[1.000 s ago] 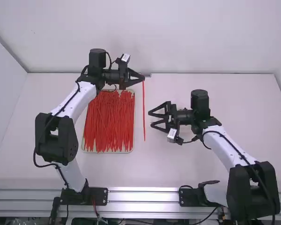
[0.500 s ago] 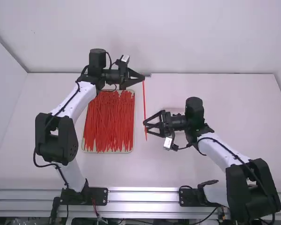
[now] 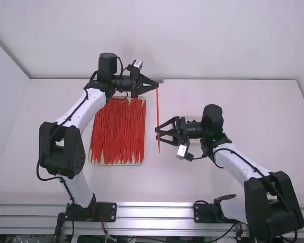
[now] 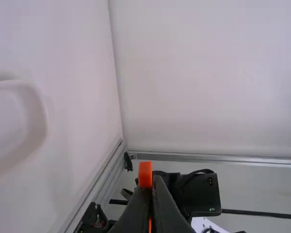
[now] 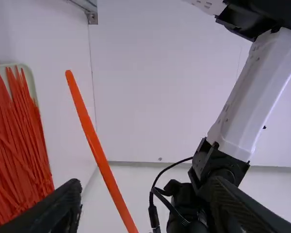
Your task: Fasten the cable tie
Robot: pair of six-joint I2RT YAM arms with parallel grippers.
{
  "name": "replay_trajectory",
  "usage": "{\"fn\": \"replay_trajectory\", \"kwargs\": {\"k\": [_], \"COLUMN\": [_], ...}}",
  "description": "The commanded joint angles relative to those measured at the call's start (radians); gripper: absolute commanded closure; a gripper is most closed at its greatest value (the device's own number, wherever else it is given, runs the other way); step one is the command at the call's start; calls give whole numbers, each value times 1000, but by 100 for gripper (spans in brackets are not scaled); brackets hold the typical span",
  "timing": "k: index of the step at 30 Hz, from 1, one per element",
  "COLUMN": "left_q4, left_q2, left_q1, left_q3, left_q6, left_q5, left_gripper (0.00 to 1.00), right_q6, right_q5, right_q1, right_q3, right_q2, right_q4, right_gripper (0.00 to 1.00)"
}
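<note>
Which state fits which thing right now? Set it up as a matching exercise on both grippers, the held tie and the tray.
Things:
1. left gripper
2. right gripper
3. tie
4. tray

States:
A. loaded with spare ties
B. open, one finger on either side of the tie
C. held out roughly level beside the tray
D. shut on the tie's end

Pairs: 1-D, 2-B, 3-C, 4-A

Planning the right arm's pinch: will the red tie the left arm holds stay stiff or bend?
Probably stiff: the cable tie runs straight from the left jaws, free end unsupported. Long and thin, it likely flexes if pushed.
</note>
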Motion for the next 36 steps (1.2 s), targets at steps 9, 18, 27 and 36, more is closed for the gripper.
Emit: {"fn": "replay_trajectory", "kwargs": {"k": [9,18,27,36], "left_q4": [5,8,16,14], "left_q2": [-2,-2,-2,-2], "left_q1": [-11,-11,-9,-5], "left_q3": [23,23,23,23], "left_q6": [23,31,53,65], "left_q5": [-2,-7,-4,-4], "left_gripper": [98,98,98,98], "right_q6": [51,52,78,78], "right_q5": [-13,-14,-14,-14], "right_q1": [0,2,1,2], "right_q3": [-5,-6,-6,-6], "right_q2": [2,2,2,2], "right_q4": [2,-3,-7,-9], "right_gripper": [100,100,100,100]}}
